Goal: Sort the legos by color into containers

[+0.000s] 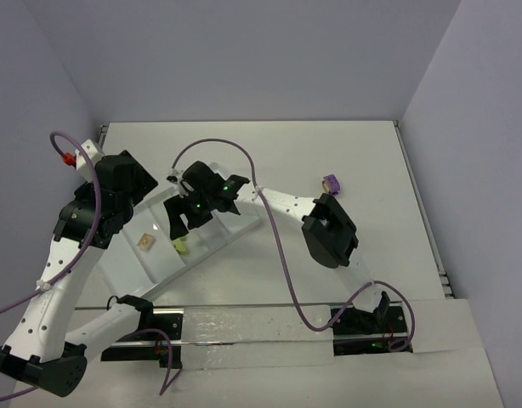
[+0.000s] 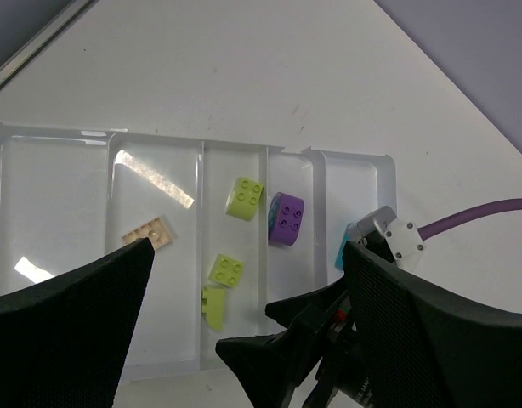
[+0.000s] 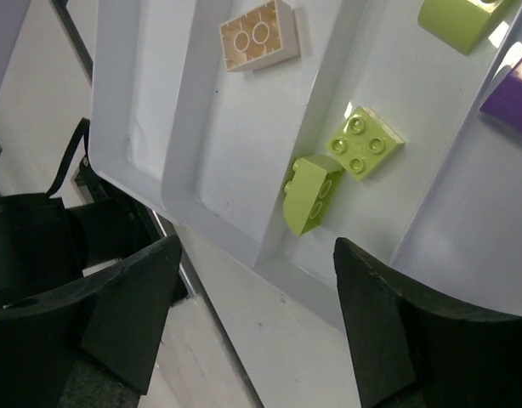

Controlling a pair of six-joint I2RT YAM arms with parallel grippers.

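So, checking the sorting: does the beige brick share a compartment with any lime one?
No, the beige brick lies alone in its compartment; the three lime bricks sit next door.

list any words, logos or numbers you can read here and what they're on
No text can be read in any view.
The white tray carries no label.
The beige brick, lime-green brick and purple brick show no legible mark.
The red clip is too small to tell.
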